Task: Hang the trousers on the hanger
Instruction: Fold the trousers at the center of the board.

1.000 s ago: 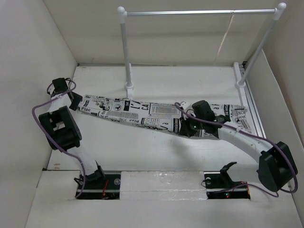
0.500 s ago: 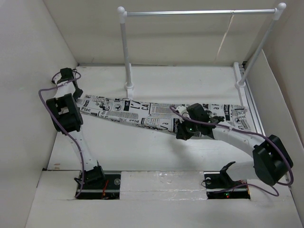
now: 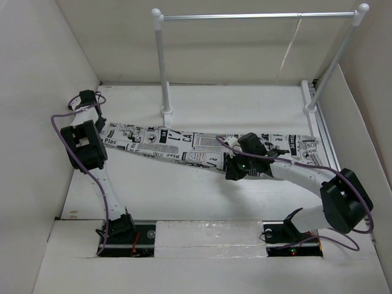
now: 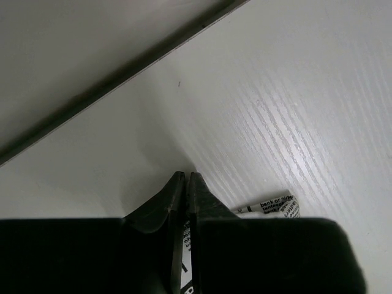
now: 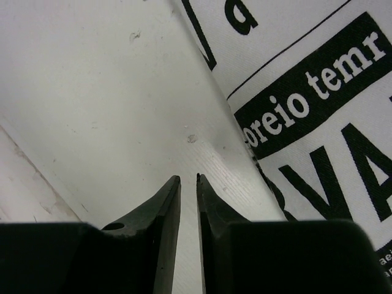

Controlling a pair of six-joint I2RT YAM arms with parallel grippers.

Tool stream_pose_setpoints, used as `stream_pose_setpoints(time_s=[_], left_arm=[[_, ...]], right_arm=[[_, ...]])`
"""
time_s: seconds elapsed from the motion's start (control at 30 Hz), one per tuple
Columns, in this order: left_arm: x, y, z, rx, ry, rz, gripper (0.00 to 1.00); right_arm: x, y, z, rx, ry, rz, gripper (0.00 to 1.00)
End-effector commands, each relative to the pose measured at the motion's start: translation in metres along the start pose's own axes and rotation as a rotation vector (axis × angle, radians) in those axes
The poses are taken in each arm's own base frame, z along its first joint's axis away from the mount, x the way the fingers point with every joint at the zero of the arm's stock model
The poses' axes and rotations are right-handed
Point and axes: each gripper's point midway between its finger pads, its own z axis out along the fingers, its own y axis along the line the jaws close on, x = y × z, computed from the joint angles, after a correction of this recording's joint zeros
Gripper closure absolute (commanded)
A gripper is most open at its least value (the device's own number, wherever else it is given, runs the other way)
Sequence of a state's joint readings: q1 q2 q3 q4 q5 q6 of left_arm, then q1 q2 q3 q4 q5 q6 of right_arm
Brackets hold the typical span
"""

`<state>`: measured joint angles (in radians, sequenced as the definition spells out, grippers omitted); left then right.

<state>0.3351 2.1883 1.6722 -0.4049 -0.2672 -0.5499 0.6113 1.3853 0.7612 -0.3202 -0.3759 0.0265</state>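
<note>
The trousers, white with black newsprint, lie stretched flat across the table from left to right. My left gripper is at their left end, shut on the cloth. In the left wrist view printed cloth shows pinched between the fingers of that gripper. My right gripper is low at the near edge of the trousers' middle. In the right wrist view this gripper stands slightly open over bare table, with the trousers just to its right. The hanger shows as a thin pale sliver hanging from the rail.
A clothes rail on white posts stands at the back of the table. White walls close in on the left and right. A metal strip runs along the right edge.
My left gripper has moved onto the trousers' left end and shut on the cloth. My right gripper has parted slightly and shifted a little to the left.
</note>
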Motion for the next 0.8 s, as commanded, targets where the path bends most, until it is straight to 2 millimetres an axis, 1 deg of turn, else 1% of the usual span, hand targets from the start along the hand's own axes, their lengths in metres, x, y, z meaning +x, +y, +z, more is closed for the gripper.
stream_pose_setpoints(time_s=[0.0, 0.03, 0.07, 0.1, 0.13, 0.2, 0.23, 0.27, 0.33, 0.37, 0.4, 0.43, 0.5, 0.53, 0.57, 0.6, 0.63, 0.67, 0.7, 0.77], left_arm=[[0.014, 0.013, -0.007, -0.015, 0.033, 0.008, 1.00], [0.005, 0.012, -0.021, 0.002, 0.008, 0.002, 1.00], [-0.003, 0.011, -0.029, 0.013, -0.013, -0.007, 1.00], [-0.004, 0.013, -0.036, 0.017, -0.019, -0.008, 1.00], [-0.015, 0.011, -0.054, 0.045, -0.053, -0.020, 1.00], [-0.020, 0.014, -0.070, 0.061, -0.077, -0.026, 1.00], [-0.031, 0.014, -0.089, 0.087, -0.115, -0.039, 1.00], [-0.029, 0.017, -0.094, 0.092, -0.114, -0.038, 1.00], [-0.033, 0.019, -0.112, 0.114, -0.134, -0.048, 1.00], [-0.041, 0.020, -0.132, 0.141, -0.167, -0.062, 1.00], [-0.039, 0.024, -0.138, 0.147, -0.171, -0.064, 1.00], [-0.046, 0.026, -0.159, 0.173, -0.206, -0.078, 1.00], [-0.046, 0.034, -0.175, 0.181, -0.224, -0.090, 1.00], [-0.051, 0.038, -0.196, 0.202, -0.255, -0.100, 1.00], [-0.052, 0.042, -0.205, 0.209, -0.268, -0.101, 1.00], [-0.055, 0.049, -0.224, 0.213, -0.290, -0.106, 1.00], [-0.053, 0.053, -0.230, 0.212, -0.289, -0.104, 1.00], [-0.056, 0.059, -0.240, 0.202, -0.303, -0.105, 1.00], [-0.056, 0.063, -0.246, 0.194, -0.308, -0.104, 1.00], [-0.050, 0.079, -0.265, 0.169, -0.308, -0.098, 1.00]], right_arm=[[-0.033, 0.005, -0.007, 0.003, -0.091, -0.050, 0.77], [-0.035, 0.006, -0.008, 0.001, -0.097, -0.058, 0.73], [-0.035, 0.006, -0.008, 0.002, -0.097, -0.060, 0.73], [-0.034, 0.006, -0.008, -0.002, -0.097, -0.059, 0.72], [-0.034, 0.007, -0.008, -0.008, -0.095, -0.060, 0.72], [-0.033, 0.012, -0.008, -0.019, -0.093, -0.068, 0.72], [-0.033, 0.011, -0.008, -0.019, -0.094, -0.099, 0.72], [-0.033, 0.011, -0.008, -0.020, -0.096, -0.108, 0.72], [-0.033, 0.011, -0.010, -0.017, -0.100, -0.114, 0.71], [-0.031, 0.010, -0.010, -0.015, -0.096, -0.119, 0.71], [-0.031, 0.010, -0.010, -0.015, -0.095, -0.121, 0.71], [-0.030, 0.009, -0.011, -0.010, -0.093, -0.125, 0.71], [-0.026, 0.008, -0.012, -0.002, -0.082, -0.129, 0.68], [-0.025, 0.007, -0.013, 0.003, -0.080, -0.133, 0.68], [-0.026, 0.004, -0.016, 0.009, -0.084, -0.132, 0.66], [-0.028, 0.002, -0.020, 0.013, -0.095, -0.137, 0.64], [-0.027, 0.003, -0.020, 0.007, -0.093, -0.137, 0.62], [-0.029, 0.001, -0.024, 0.008, -0.102, -0.142, 0.61], [-0.032, 0.002, -0.027, 0.008, -0.112, -0.152, 0.56], [-0.034, 0.001, -0.034, 0.018, -0.117, -0.157, 0.51]])
